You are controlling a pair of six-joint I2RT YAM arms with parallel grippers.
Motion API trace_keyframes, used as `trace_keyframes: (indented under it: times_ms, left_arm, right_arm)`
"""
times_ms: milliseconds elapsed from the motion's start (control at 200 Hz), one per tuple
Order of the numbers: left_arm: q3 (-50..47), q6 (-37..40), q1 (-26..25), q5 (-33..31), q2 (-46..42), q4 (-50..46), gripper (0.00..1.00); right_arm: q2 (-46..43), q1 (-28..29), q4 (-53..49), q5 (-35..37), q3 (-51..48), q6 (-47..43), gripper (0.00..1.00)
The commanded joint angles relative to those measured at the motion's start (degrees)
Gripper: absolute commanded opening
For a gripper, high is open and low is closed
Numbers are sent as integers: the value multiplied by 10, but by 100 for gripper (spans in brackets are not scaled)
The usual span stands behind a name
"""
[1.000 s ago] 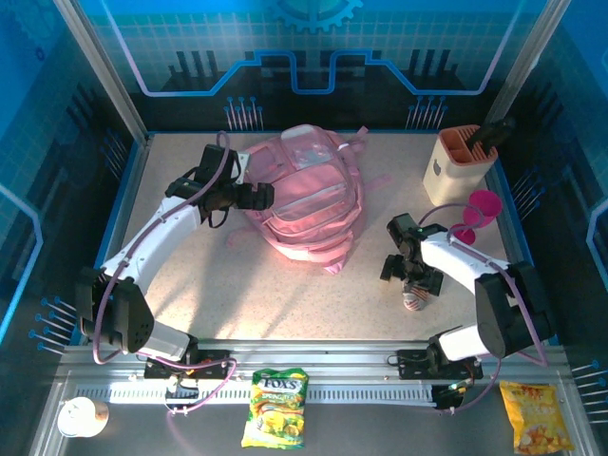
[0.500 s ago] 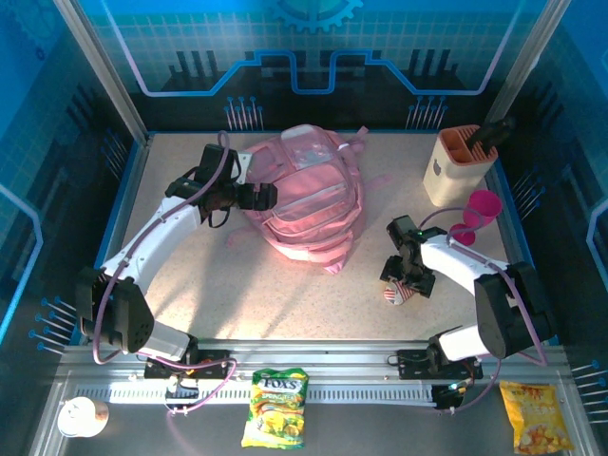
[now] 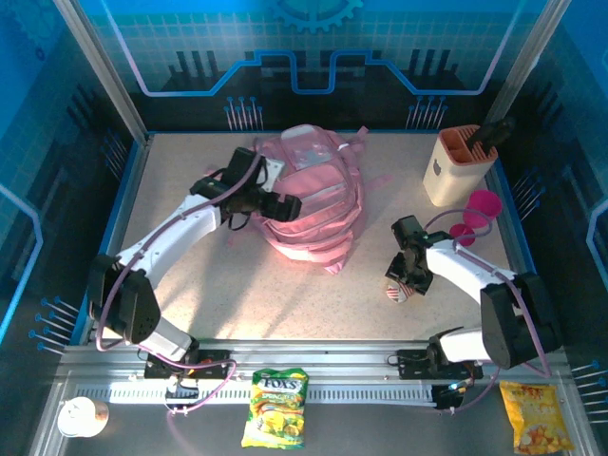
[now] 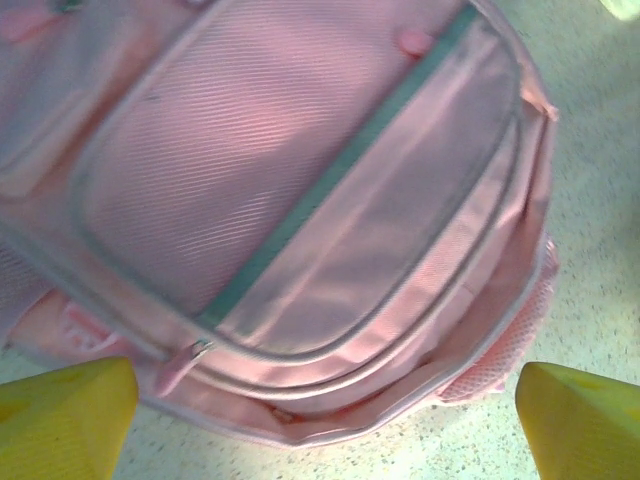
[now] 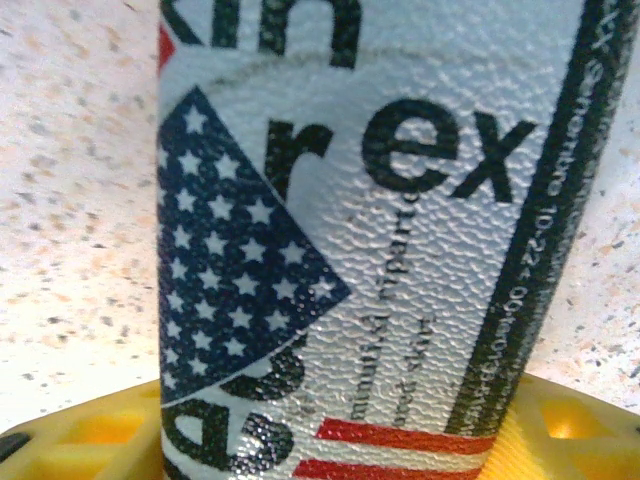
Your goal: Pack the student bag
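Student bag (image 3: 318,190): lying on the speckled table (image 3: 171,161), toward the far middle, pockets facing up, one pink strap trailing off to the right.
Bag up close (image 4: 300,180): showing a ribbed pink pocket panel crossed by a grey-green zip line; a zip pull sitting near the lower left edge.
Left gripper (image 3: 288,207): reaching in from the left and hanging over the bag's left side.
Left gripper's hold (image 4: 325,420): standing wide apart, the two yellow fingertips (image 4: 65,415) sitting at the bottom corners of the wrist view, gripping nothing.
Right gripper (image 3: 407,275): pointing down at the table right of the bag, well apart from it.
Printed tube (image 3: 396,292): leaning at the right gripper's tip; from the right wrist, the tube (image 5: 360,220) showing a stars-and-stripes print and dark lettering.
Right gripper's hold (image 5: 320,430): standing partly closed with the tube between the yellow fingers (image 5: 70,440); cannot tell whether pressing on it.
Cream and orange holder (image 3: 459,163): standing at the far right corner, something dark sticking out of it.
Pink cup (image 3: 483,204): lying just in front of the holder.
Sweets packet (image 3: 275,407): lying on the near rail between the arm bases.
Orange snack packet (image 3: 535,418): lying at the near right corner.
White cup (image 3: 76,416): sitting at the near left corner.
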Motion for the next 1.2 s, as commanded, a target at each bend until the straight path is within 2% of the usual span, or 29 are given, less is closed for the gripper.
trace_keyframes:
  times_ms: [0, 250, 370, 520, 670, 775, 955, 1196]
  left_arm:
    - [44, 58, -29, -26, 34, -29, 94]
    - [108, 129, -69, -32, 108, -64, 86]
    - [151, 159, -82, -25, 154, -90, 78]
    - [216, 175, -84, -72, 219, -122, 68]
    - [265, 209, -85, -64, 269, -160, 70]
    - [317, 224, -85, -85, 313, -205, 70]
    - [360, 206, -82, -111, 339, -222, 49]
    - [374, 151, -46, -28, 316, -212, 27]
  right_arm:
    - [-31, -7, 26, 3, 5, -8, 46]
    - [-76, -8, 61, -11, 16, -21, 46]
    - [-71, -8, 68, -23, 30, -22, 46]
    - [-70, -8, 78, -34, 36, -22, 47]
    - [-73, -8, 84, -34, 39, -22, 47]
    - [-72, -8, 89, -38, 40, -21, 47]
    - [-71, -8, 93, -40, 43, -19, 47]
    - [-73, -8, 97, -45, 42, -18, 47]
